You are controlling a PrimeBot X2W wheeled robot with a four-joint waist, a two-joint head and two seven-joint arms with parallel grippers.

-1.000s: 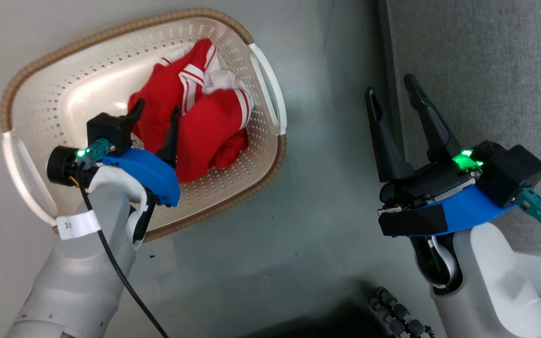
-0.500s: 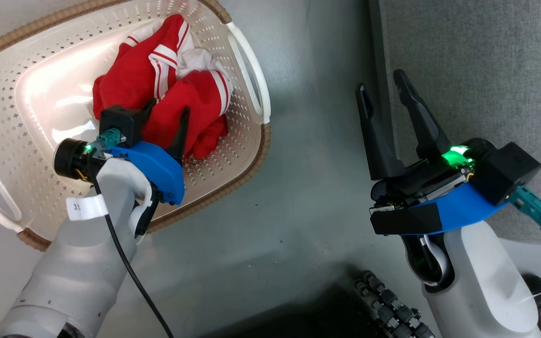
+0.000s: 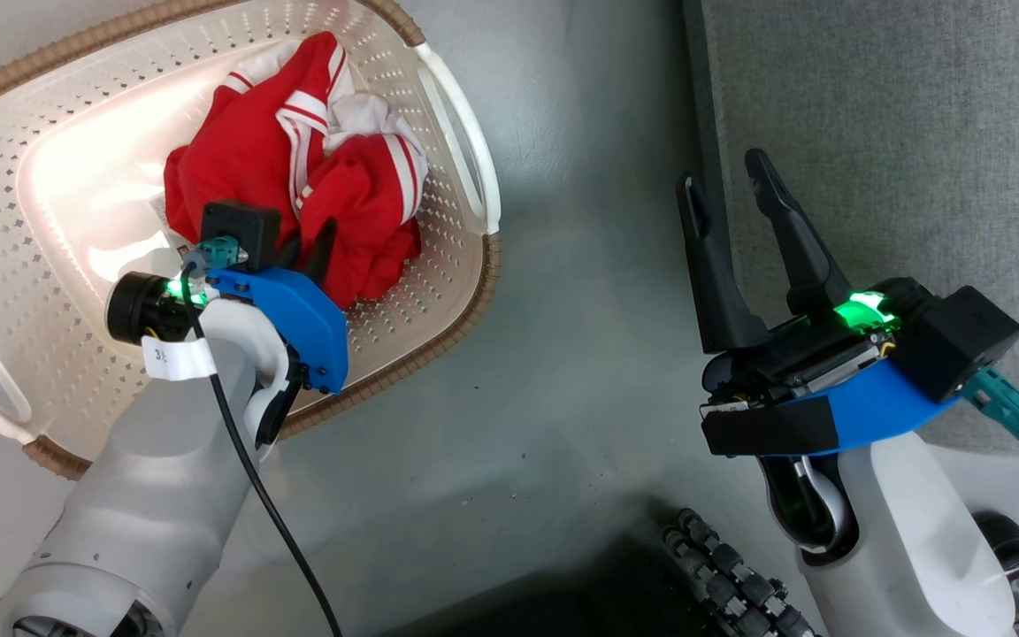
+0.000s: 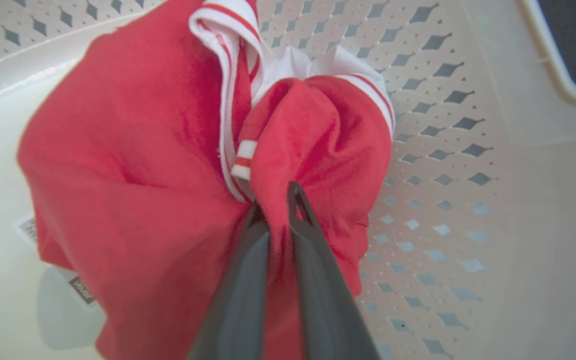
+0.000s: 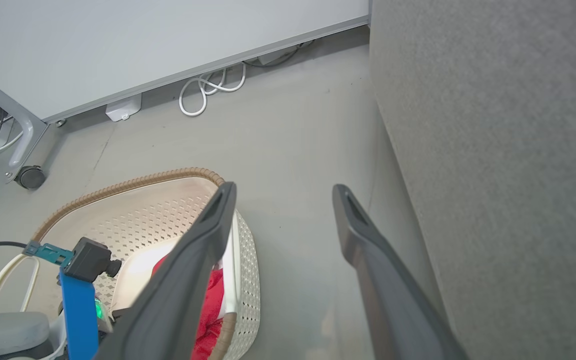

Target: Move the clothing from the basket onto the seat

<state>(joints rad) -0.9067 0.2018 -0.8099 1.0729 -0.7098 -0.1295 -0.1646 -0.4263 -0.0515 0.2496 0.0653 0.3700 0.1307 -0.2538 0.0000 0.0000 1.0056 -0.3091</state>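
The clothing (image 3: 244, 168) is a crumpled heap of bright red fabric with white stripes, lying inside the cream perforated basket (image 3: 439, 292) at the upper left. My left gripper (image 3: 308, 248) reaches down into the heap. In the left wrist view its two fingers (image 4: 275, 200) stand nearly together, pinching a fold of the red clothing (image 4: 133, 165). My right gripper (image 3: 724, 172) hangs open and holds nothing, over the floor at the edge of the light grey seat (image 3: 899, 115). In the right wrist view those fingers (image 5: 284, 190) are spread wide, the basket (image 5: 168, 176) to their left and the seat (image 5: 493, 125) to their right.
Grey floor separates the basket from the seat. A black ribbed part (image 3: 722, 566) of the robot's base lies at the bottom. In the right wrist view, white cables (image 5: 208, 90) lie along the far wall and a caster wheel (image 5: 30, 177) stands at the left.
The left gripper's fingers have closed from wide apart onto a fold of the red clothing. The head camera shifted, so the basket sits further left. The right gripper stayed open.
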